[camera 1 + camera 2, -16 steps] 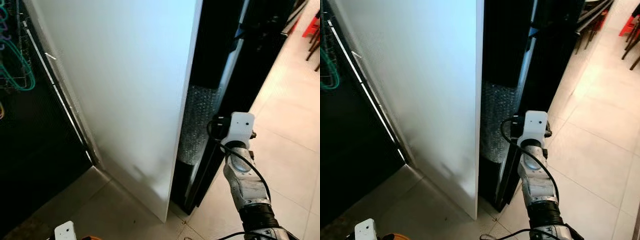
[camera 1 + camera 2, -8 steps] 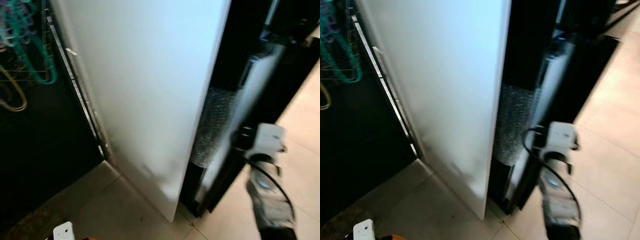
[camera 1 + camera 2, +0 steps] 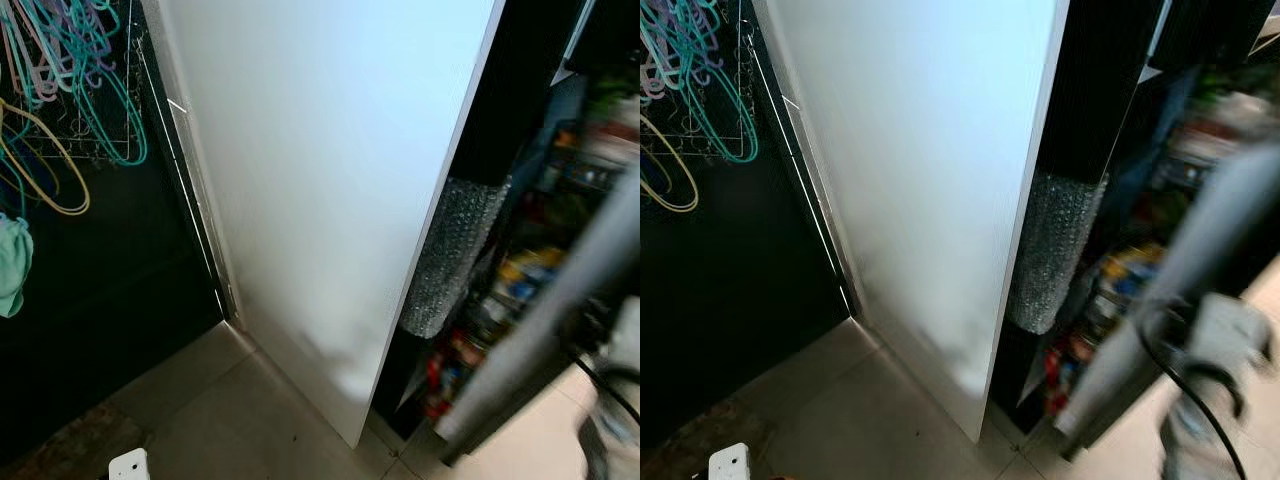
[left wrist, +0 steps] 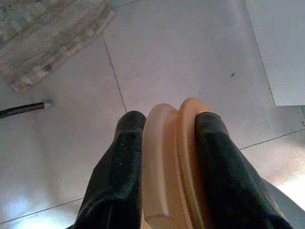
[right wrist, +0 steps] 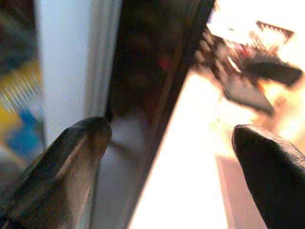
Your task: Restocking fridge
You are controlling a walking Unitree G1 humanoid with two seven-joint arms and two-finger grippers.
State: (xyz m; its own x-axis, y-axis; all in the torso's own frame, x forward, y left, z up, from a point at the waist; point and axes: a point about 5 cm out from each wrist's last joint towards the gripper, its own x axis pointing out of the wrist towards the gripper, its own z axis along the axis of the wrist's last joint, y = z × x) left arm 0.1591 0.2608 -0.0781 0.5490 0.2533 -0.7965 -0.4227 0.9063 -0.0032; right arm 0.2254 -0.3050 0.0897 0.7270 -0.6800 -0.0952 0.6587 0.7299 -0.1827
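Door panel standing tall and white in the middle, dark fridge behind it to the right. Fridge door (image 3: 1180, 290) on the right, swung partly open, blurred. Door shelves (image 3: 510, 290) showing through the gap, packed with colourful bottles and packs, too blurred to name. Roll of bubble wrap (image 3: 1048, 250) tucked just outside the fridge, near the white panel's edge.

Right gripper (image 5: 171, 143) at the door's edge, 2 black fingers (image 5: 78, 157) spread wide, 1 on each side of the edge. Nothing pinched between them. Right arm (image 3: 1205, 400) low on the far right, blurred.

Left gripper (image 4: 164, 162) hanging low over the tiled floor (image 4: 181, 52), fingers closed tight on an orange, round-edged thing (image 4: 169, 167). Maybe a lid or a pack of food; hard to tell which. Rug (image 4: 52, 33) lying on the floor nearby, with a thin black rod (image 4: 26, 109) beside it.

Coloured clothes hangers (image 3: 70, 90) hanging on a wire rack at the far left, well apart from the fridge.

Task looks early. Door looks like it is being opened, not yet wide. Still to do: swing the door fully open, bring the orange thing up, find a free spot on a shelf, set it down, shut the door.
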